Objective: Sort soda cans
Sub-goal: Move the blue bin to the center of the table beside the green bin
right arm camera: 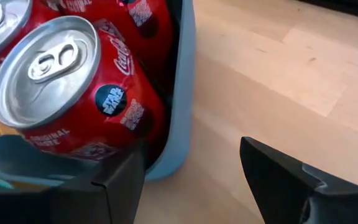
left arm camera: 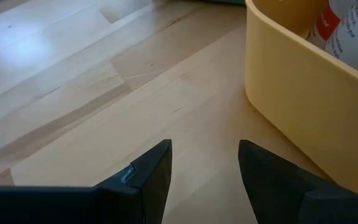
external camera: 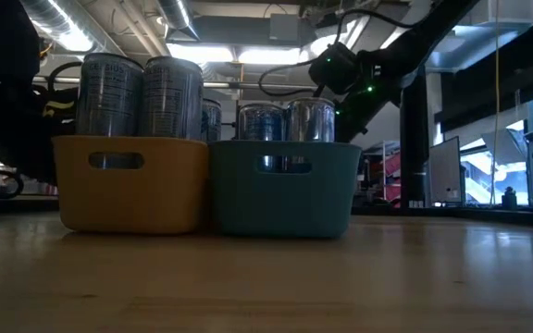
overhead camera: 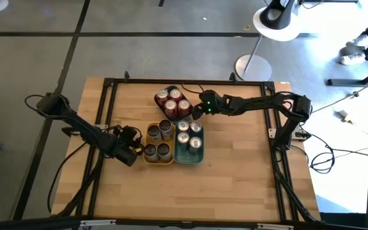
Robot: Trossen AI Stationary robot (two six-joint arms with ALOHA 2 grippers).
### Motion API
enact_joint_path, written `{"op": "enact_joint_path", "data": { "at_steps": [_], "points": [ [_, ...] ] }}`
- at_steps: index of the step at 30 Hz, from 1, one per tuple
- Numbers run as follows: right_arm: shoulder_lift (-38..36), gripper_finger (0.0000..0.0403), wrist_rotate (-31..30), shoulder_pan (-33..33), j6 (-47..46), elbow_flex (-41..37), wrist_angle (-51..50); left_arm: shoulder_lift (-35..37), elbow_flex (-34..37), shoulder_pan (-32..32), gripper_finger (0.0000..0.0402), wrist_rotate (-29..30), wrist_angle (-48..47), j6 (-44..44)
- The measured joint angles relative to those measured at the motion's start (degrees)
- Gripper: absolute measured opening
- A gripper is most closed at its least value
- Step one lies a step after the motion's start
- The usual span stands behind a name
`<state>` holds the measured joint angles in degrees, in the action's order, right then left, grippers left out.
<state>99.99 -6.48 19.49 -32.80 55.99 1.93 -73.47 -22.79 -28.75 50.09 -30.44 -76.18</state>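
Several red soda cans (overhead camera: 174,102) stand in a dark blue tray (right arm camera: 180,93) at the table's far middle. My right gripper (right arm camera: 191,149) hovers open by that tray's right side, one finger close to the tray's corner, beside the nearest red can (right arm camera: 73,81). Four grey cans (overhead camera: 158,140) stand in a yellow tray (external camera: 132,185), and silver cans (overhead camera: 189,135) stand in a teal tray (external camera: 280,190) next to it. My left gripper (left arm camera: 204,149) is open and low over the wood, just left of the yellow tray's wall (left arm camera: 297,93), with nothing between its fingers.
Black frame rails (overhead camera: 107,115) run along the table's left, right and far sides. Bare wood (overhead camera: 190,191) fills the near half of the table. The yellow and teal trays stand side by side, touching, with the blue tray just behind them.
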Motion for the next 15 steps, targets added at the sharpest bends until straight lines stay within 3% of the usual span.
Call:
{"op": "enact_joint_path", "data": {
  "at_steps": [7,15],
  "points": [
    [0.19,0.0247,-2.06,0.09,-0.36,-0.07,1.17,0.0,0.0,0.04,0.0177,0.02,0.07,-0.11],
    [0.41,0.0216,-0.44,0.09,0.07,-0.04,1.26,0.0,0.0,0.04,0.0177,0.02,0.24,-0.3]
  ]
}}
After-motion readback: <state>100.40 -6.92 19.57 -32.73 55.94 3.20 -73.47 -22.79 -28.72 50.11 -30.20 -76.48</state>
